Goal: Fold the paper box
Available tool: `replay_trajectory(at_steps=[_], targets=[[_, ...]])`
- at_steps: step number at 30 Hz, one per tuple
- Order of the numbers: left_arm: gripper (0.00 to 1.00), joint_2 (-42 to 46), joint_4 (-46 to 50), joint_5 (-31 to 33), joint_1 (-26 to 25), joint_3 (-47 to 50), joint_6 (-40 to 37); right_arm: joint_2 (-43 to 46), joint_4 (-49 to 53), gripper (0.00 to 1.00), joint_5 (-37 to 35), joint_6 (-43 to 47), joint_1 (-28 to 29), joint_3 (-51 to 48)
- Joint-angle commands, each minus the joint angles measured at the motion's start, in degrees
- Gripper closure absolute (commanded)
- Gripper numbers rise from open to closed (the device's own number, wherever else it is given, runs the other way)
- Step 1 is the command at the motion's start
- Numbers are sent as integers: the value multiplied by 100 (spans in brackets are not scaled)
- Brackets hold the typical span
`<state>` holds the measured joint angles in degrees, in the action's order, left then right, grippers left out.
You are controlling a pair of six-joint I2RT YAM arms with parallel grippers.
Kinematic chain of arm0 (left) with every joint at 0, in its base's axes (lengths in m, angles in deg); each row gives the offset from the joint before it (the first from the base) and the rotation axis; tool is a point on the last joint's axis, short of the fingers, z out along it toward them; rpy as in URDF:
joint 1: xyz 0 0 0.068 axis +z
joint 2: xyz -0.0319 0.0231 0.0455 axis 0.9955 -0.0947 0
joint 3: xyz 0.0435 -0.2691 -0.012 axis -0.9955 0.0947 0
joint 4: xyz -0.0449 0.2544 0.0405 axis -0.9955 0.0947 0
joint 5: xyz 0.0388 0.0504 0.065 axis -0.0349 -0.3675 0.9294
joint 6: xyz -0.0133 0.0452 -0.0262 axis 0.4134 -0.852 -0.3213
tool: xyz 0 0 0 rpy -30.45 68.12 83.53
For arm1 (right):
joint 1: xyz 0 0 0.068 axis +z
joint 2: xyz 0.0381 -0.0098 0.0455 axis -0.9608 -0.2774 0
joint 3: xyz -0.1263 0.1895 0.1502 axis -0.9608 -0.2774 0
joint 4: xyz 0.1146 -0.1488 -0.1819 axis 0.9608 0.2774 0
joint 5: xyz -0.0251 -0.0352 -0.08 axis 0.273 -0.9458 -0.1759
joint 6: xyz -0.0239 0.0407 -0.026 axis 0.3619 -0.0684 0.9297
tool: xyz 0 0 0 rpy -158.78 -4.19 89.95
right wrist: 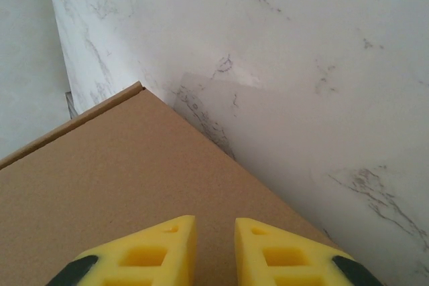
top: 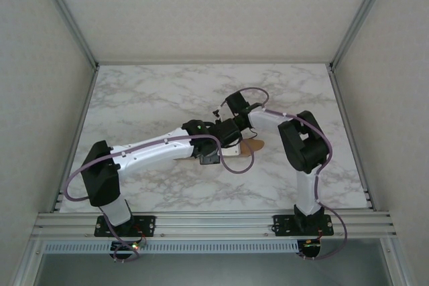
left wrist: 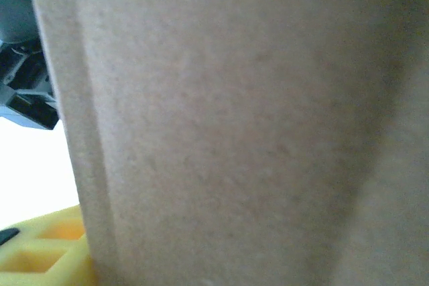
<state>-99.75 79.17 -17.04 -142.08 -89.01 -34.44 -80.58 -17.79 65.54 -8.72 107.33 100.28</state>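
Note:
The paper box [top: 253,147] is plain brown cardboard lying mid-table, mostly covered by both arms. In the left wrist view its cardboard face [left wrist: 234,125] stands right against the camera, with a crease down the left side. One yellow finger [left wrist: 40,252] of my left gripper [top: 213,154] shows at the bottom left, beside the cardboard; whether the jaws grip it is hidden. My right gripper [right wrist: 214,246] hovers over the box's flat top [right wrist: 120,179] near a corner. Its yellow fingers stand a narrow gap apart with nothing between them.
The marble table [top: 147,98] lies bare round the box, with white walls and aluminium rails on three sides. A dark part of the right arm [left wrist: 20,92] sits close at the left of the left wrist view.

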Motion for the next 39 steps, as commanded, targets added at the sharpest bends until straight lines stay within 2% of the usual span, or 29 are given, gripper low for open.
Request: replay_trajectory(at_steps=[1, 9, 11, 15, 21, 22, 29, 39], targets=[[41, -42, -311, 151, 238, -2, -119, -278, 657, 76, 105, 258, 93, 283], [30, -25, -817, 280, 390, 50, -326, -499, 878, 67, -54, 352, 64, 594], [26, 11, -933, 320, 421, 42, -327, -491, 855, 59, -72, 343, 26, 622], [16, 177, -1166, 271, 468, 91, -360, -412, 823, 54, -118, 345, -47, 685], [10, 447, -1301, 276, 472, 224, -459, -379, 846, 42, -92, 406, -74, 763], [1, 495, -1315, 276, 469, 234, -450, -368, 843, 41, -96, 422, -75, 757], [0, 797, -1450, 329, 444, 314, -372, -133, 751, 37, -183, 437, -148, 673], [0, 1102, -1605, 358, 212, 671, -145, 371, 551, 39, -82, 570, -120, 363]])
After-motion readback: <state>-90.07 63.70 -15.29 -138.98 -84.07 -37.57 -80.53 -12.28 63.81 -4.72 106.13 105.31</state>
